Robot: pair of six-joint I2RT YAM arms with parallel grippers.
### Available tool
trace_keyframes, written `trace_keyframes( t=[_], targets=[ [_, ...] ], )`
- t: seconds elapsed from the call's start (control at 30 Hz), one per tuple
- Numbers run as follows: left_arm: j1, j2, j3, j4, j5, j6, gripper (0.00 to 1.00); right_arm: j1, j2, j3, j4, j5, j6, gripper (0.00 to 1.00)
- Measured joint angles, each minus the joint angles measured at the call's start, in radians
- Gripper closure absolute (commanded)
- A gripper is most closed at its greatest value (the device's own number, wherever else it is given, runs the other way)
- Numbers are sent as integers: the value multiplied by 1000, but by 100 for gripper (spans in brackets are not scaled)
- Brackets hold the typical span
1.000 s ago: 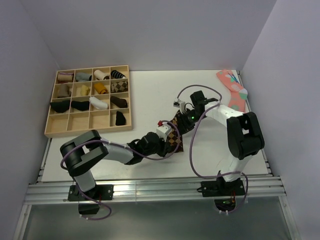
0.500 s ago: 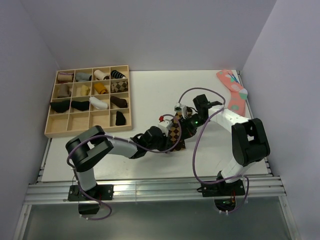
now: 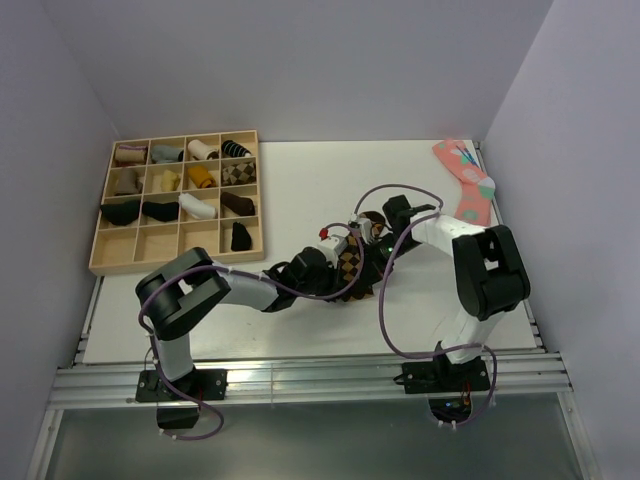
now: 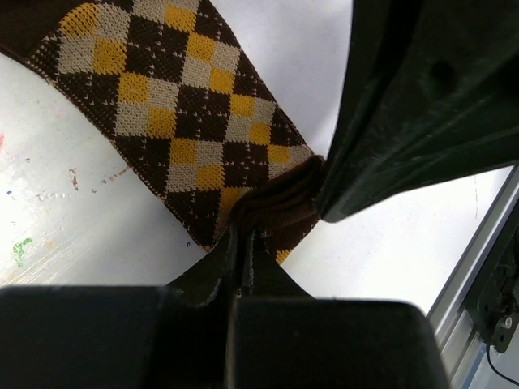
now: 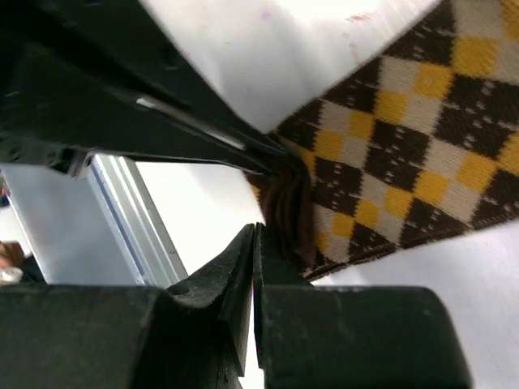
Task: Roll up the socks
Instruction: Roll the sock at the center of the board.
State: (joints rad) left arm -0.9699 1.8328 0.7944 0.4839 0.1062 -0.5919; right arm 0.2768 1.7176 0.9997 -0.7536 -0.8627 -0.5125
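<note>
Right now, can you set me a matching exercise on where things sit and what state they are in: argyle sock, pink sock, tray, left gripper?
Things:
1. argyle sock
2. pink sock
3. tray
4. left gripper

Place or state:
a. far right corner of the table
b. far left of the table, with rolled socks in its compartments
c. middle of the table
d. shut on a brown cuff

Pairs: 1-c, 2-a, 3-b, 4-d
</note>
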Motion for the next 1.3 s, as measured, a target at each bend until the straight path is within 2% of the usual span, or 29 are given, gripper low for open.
trace_keyframes(
  t=[0.47,0.7,0.97,1.17,1.3],
  targets=[
    [5,2,3,-4,11,0,100,-2,74,17,57,177,197,99],
    [11,14,24,-18,27,-5,100,-10,60,20,55,194,208,95],
    [35,15,42,-64,84,-23,100,-112,-120,-20,100,183,106,91],
    [44,15,78,-143,119,-24,100,-123,-309,-152,140,156,-48,88],
    [57,15,91,-179,158,-32,100,-143,-480,-256,154,119,-178,75]
  ],
)
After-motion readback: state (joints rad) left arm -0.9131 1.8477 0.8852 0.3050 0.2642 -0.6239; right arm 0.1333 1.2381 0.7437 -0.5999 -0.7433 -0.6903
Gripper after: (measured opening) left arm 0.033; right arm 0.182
